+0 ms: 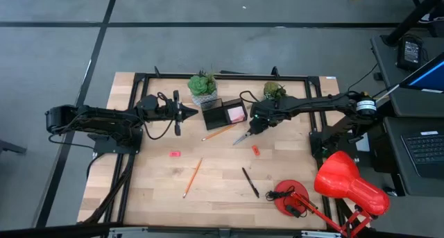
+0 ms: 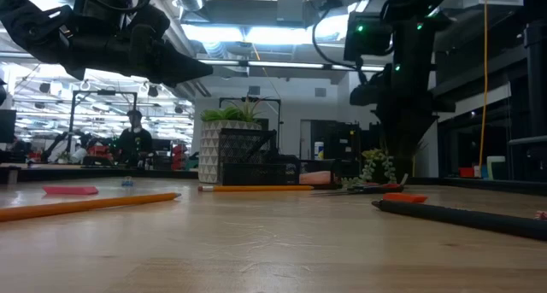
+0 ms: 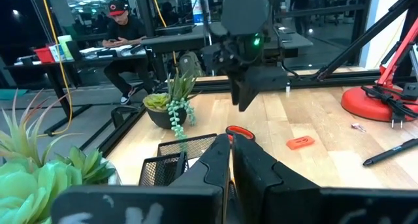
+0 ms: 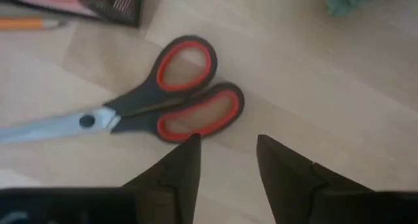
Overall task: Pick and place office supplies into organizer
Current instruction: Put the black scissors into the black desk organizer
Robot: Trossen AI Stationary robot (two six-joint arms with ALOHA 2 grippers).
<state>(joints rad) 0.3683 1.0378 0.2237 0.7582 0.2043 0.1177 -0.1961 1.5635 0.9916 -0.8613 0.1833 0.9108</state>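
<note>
The red-handled scissors lie flat on the wooden table, just right of the black organizer, which holds a pink sticky-note pad. My right gripper points down above the scissors' handle loops, open, touching nothing. My left gripper hangs level to the left of the organizer, shut and empty. One orange pencil lies in front of the organizer. Another pencil, a black pen and two red erasers lie flat nearer the front.
Two potted plants stand behind the organizer. A red desk lamp with its base takes up the near right corner. A person sits in the room beyond the table.
</note>
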